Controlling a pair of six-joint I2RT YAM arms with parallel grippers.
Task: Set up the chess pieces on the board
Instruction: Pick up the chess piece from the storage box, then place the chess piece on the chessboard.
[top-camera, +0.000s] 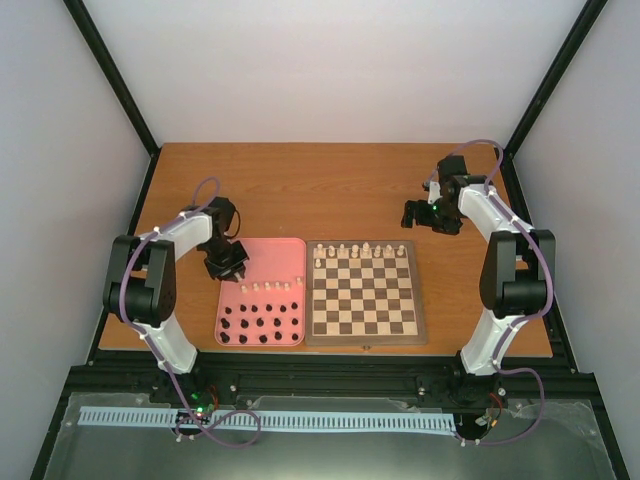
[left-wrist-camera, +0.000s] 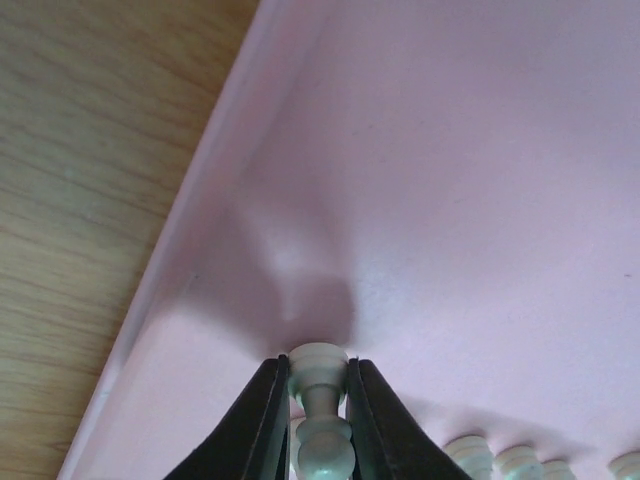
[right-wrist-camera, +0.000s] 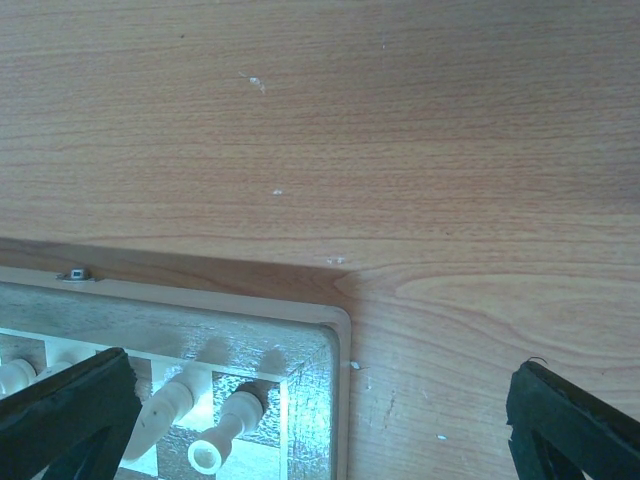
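Note:
The wooden chessboard (top-camera: 365, 293) lies mid-table with several cream-white pieces (top-camera: 360, 249) along its far row. More cream pieces (top-camera: 270, 288) and black pieces (top-camera: 262, 328) stand in the pink tray (top-camera: 262, 262) left of it. My left gripper (top-camera: 228, 262) is over the tray's far left part, shut on a cream pawn (left-wrist-camera: 320, 400) held just above the tray floor (left-wrist-camera: 480, 200). My right gripper (top-camera: 412, 215) is open and empty above bare table beyond the board's far right corner (right-wrist-camera: 335, 325). Several cream pieces (right-wrist-camera: 225, 430) show in the right wrist view.
The pink tray's left rim (left-wrist-camera: 190, 230) borders bare wooden table (left-wrist-camera: 90, 150). Other cream pawns (left-wrist-camera: 490, 458) stand right of the held one. Wooden tabletop (right-wrist-camera: 400, 150) stretches beyond the board. White walls enclose the table.

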